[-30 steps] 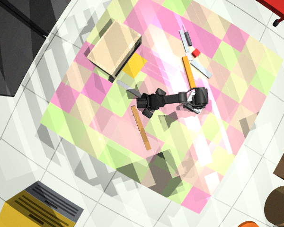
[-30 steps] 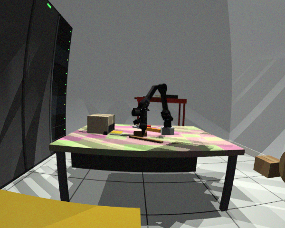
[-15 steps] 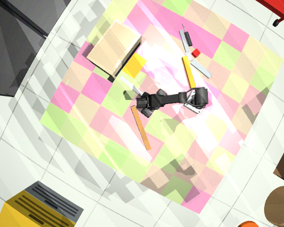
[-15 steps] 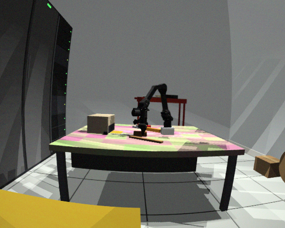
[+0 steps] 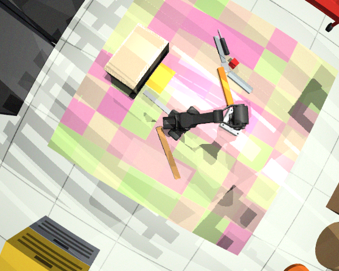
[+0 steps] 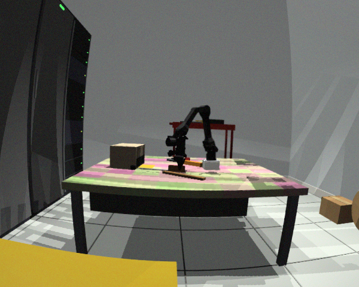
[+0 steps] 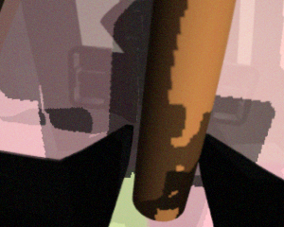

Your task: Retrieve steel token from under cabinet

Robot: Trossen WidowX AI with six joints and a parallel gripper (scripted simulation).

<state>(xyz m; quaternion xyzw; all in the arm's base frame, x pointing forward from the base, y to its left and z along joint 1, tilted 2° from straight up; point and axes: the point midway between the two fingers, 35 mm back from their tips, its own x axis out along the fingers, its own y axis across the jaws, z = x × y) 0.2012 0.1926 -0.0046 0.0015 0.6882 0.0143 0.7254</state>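
When the table is viewed from above, cabinet [image 5: 136,56]: a pale box on the chequered table top [image 5: 85,145], standing at the far left.
Marked area [image 5: 160,77]: a yellow patch touching the cabinet's front edge.
Token: cannot be made out in this view.
Gripper [image 5: 164,129]: pointing down over the grey strip's orange-brown handle, beside the near end of a long orange rod [image 5: 168,152], which lies flat on the table and runs away from the cabinet.
Grey strip [image 5: 156,101]: a thin flat bar between the marked area and the gripper, one end hidden under the arm.
Spare tools: a second orange rod [image 5: 225,86], two grey bars [image 5: 239,81] and a small red block [image 5: 233,62], grouped beyond the arm's base plate [image 5: 225,127].

Exterior view, gripper [image 6: 179,162]: low, its tips at the strip's handle, beside the rod [image 6: 184,174] on the table top.
Cabinet [image 6: 125,155]: well apart from the gripper; no token discernible at its base.

Wrist view, strip's handle: fills the centre, its rounded end between the two dark fingers.
Pincer state: closed on the handle; the fingers flank its end, clamping it.
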